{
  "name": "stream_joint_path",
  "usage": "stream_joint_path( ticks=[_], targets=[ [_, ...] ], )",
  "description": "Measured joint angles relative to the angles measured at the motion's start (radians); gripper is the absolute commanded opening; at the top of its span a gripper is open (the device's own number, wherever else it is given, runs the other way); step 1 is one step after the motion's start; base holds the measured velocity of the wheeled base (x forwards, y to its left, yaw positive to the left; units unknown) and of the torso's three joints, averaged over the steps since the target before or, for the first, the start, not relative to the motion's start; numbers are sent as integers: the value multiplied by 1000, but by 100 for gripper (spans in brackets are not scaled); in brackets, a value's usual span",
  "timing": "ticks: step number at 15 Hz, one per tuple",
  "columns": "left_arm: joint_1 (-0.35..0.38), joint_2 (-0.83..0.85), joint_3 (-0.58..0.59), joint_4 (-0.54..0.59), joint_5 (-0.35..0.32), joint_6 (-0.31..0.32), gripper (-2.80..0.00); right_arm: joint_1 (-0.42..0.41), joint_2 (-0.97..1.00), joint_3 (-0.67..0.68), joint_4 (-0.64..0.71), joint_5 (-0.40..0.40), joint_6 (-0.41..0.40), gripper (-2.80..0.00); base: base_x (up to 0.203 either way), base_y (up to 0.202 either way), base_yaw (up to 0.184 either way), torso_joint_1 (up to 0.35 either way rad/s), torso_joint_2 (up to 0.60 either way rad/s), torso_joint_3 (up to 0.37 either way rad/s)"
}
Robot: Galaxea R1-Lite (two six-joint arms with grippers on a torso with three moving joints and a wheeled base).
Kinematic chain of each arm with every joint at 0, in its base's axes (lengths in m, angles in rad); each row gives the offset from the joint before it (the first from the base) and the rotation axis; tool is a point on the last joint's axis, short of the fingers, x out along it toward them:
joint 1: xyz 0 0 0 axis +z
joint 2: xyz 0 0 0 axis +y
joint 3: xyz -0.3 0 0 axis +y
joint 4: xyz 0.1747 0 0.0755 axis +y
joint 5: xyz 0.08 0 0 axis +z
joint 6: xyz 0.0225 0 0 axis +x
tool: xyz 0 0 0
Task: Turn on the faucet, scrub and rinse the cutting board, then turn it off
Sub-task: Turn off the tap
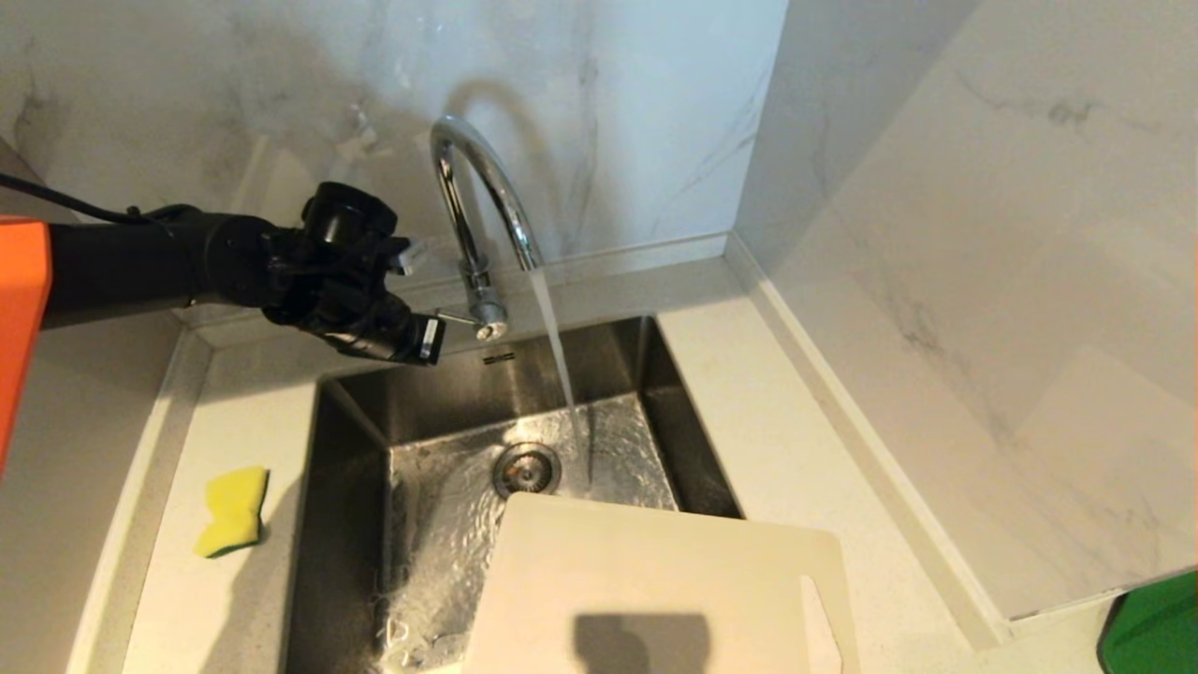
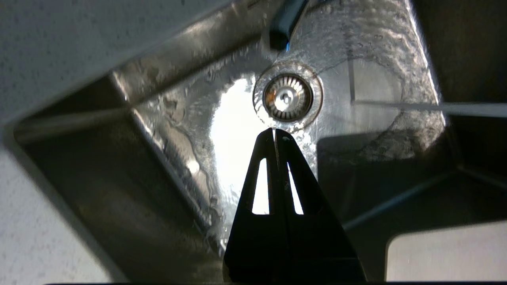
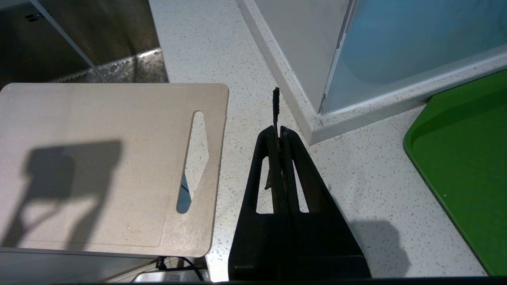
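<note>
Chrome gooseneck faucet (image 1: 482, 201) runs, so scrubbing comes next: left tool (image 1: 426, 339), clamped empty, must fetch the yellow-green sponge (image 1: 232, 511) at eight o'clock.

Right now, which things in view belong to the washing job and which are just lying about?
Job: faucet, running; cutting board across the sink; sponge on the counter.
Lying about: green tray.
</note>
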Motion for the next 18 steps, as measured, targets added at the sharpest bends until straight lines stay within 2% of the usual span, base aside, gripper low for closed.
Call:
stream_joint_path(
  ticks=[13,18],
  targets=[
    [-1,44,-1,-237,6,3,-280,0,0,0,0,0,0,-280,0,0,0,0,0,0],
    [-1,59,-1,-300,37,4,-280,0,0,0,0,0,1,-280,0,0,0,0,0,0]
  ],
)
